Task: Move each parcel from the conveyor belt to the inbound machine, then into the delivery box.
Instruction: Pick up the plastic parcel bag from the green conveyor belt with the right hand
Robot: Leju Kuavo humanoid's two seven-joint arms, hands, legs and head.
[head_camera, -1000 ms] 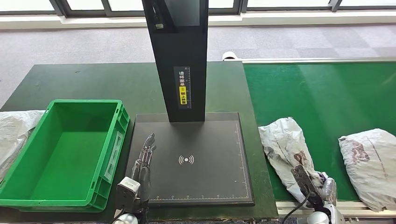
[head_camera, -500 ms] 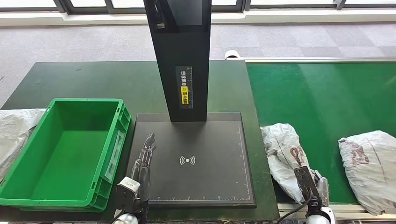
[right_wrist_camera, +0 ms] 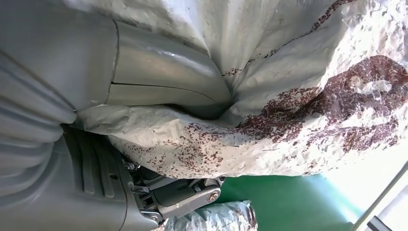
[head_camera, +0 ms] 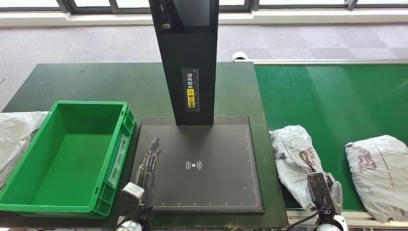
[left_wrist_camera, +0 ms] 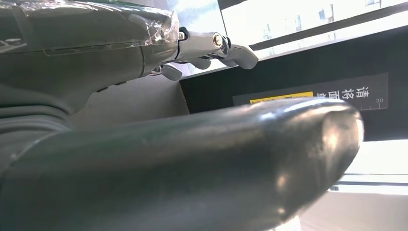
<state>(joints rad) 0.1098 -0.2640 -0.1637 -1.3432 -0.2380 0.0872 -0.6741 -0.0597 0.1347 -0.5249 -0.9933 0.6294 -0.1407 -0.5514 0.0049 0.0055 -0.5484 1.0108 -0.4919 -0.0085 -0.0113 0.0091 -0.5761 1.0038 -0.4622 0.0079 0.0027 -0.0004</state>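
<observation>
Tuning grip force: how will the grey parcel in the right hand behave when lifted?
Likely floppy: the parcel is a wrinkled poly bag that dents around the right hand. It will probably sag where unsupported. The smooth film may slip, though the folds give some purchase.

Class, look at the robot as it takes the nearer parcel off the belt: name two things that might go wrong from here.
1. The right robot hand pinches only a crumpled fold at the end of the nearer parcel; the soft bag may slip or tear when lifted.
2. The left robot hand rests over the scanner plate, perhaps blocking placement.
</observation>
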